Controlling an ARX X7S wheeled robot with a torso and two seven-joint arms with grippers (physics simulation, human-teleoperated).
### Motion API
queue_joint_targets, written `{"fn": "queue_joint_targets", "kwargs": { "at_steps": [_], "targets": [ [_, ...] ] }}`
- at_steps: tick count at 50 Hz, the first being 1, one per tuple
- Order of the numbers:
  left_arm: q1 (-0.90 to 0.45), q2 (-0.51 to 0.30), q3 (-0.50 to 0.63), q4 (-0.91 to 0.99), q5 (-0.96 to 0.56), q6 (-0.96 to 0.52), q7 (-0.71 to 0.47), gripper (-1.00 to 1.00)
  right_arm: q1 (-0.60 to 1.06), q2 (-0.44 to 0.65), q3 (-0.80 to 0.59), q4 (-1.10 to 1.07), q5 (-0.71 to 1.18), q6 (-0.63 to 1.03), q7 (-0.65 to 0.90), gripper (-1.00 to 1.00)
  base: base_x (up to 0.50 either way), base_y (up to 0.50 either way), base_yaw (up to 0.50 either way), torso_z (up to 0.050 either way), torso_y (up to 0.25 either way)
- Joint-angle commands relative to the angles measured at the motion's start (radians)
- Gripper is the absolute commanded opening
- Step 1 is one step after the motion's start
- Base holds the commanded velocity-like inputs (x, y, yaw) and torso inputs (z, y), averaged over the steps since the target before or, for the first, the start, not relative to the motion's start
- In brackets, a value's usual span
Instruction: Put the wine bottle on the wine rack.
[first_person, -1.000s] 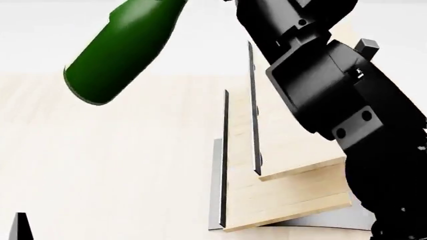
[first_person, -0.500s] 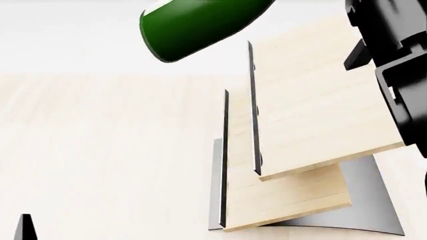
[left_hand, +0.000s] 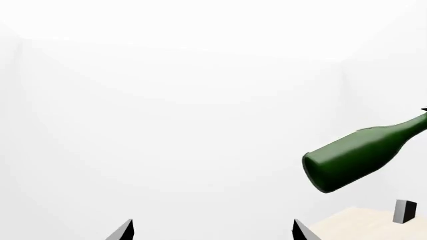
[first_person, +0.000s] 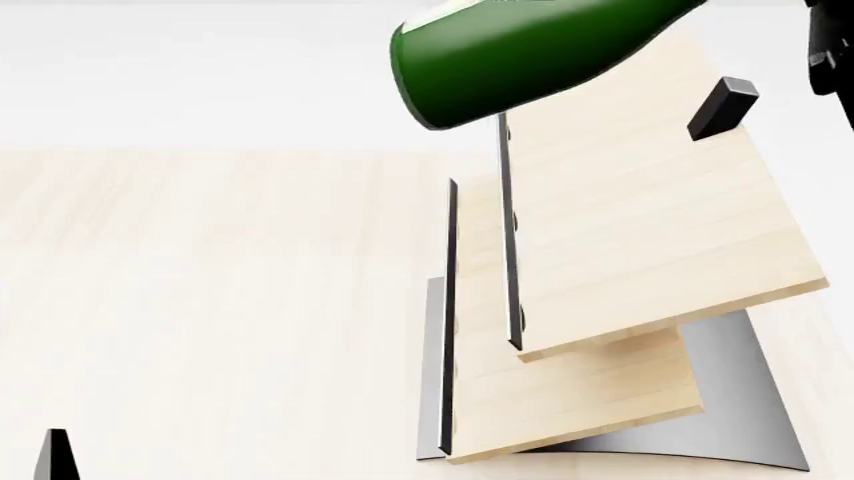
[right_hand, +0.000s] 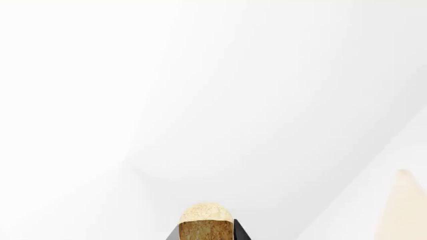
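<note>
The dark green wine bottle (first_person: 521, 50) hangs tilted in the air above the upper board of the wine rack (first_person: 641, 210), its base pointing toward the left. It also shows in the left wrist view (left_hand: 360, 157). My right gripper (right_hand: 205, 235) is shut on the bottle's top, with the tan cork (right_hand: 205, 220) between its fingertips. A bit of the right arm (first_person: 834, 40) shows at the head view's top right edge. My left gripper (left_hand: 213, 231) is open and empty, low at the left; one fingertip (first_person: 54, 455) shows in the head view.
The rack has two slanted light-wood boards with dark edge rails (first_person: 509, 230), a small black block (first_person: 723, 106) near the upper board's far edge, and a curved grey metal base (first_person: 747, 400). It stands on a pale wooden table (first_person: 200, 300). White walls lie behind.
The bottle has moved to the right, from left of the rack to above its upper board. The right arm has swung right, almost out of the head view, uncovering the rack.
</note>
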Motion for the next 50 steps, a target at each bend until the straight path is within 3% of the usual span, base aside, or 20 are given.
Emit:
{"fn": "queue_joint_targets", "kwargs": {
  "at_steps": [1, 21, 50],
  "targets": [
    [-0.001, -0.002, 0.003, 0.003, 0.0, -0.002, -0.003, 1.0, -0.018, 0.044, 0.051, 0.005, 0.027, 0.025, -0.025, -1.0, 0.0, 0.0, 0.0, 0.0, 0.0],
    [0.001, -0.004, 0.014, -0.001, 0.007, 0.002, -0.006, 1.0, -0.08, 0.096, 0.064, 0.062, 0.058, 0.067, -0.065, -1.0, 0.0, 0.0, 0.0, 0.0, 0.0],
    [-0.004, -0.008, 0.026, -0.008, 0.014, 0.002, -0.011, 1.0, -0.136, 0.151, 0.136, 0.001, 0.183, 0.099, -0.009, -1.0, 0.0, 0.0, 0.0, 0.001, 0.001]
  ]
}}
